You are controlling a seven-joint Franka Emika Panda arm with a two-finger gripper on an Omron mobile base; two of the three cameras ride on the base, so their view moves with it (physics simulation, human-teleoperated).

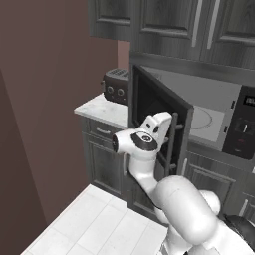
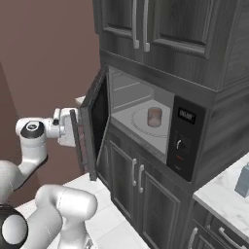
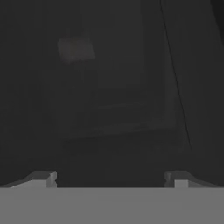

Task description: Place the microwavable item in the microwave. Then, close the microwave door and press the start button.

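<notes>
The microwavable item (image 2: 154,117), a squat brownish-pink cylinder, stands on the round pale turntable (image 2: 138,121) inside the microwave (image 2: 146,92). The microwave door (image 2: 95,127) stands partly open, swung out to the left. My gripper (image 2: 72,128) is at the outer face of the door, close against it, near its dark vertical handle (image 1: 174,135). In the hand view the two fingertips (image 3: 45,178) are spread wide with nothing between them, and the dark door glass (image 3: 113,87) is right in front. The black control panel (image 2: 185,136) is on the microwave's right side.
A small toaster (image 1: 117,85) sits on the pale counter (image 1: 99,110) left of the microwave. Dark cabinets hang above (image 2: 146,24) and stand below (image 2: 141,189). A light blue carton (image 2: 243,180) stands on the counter at the right. A brown wall is at the left.
</notes>
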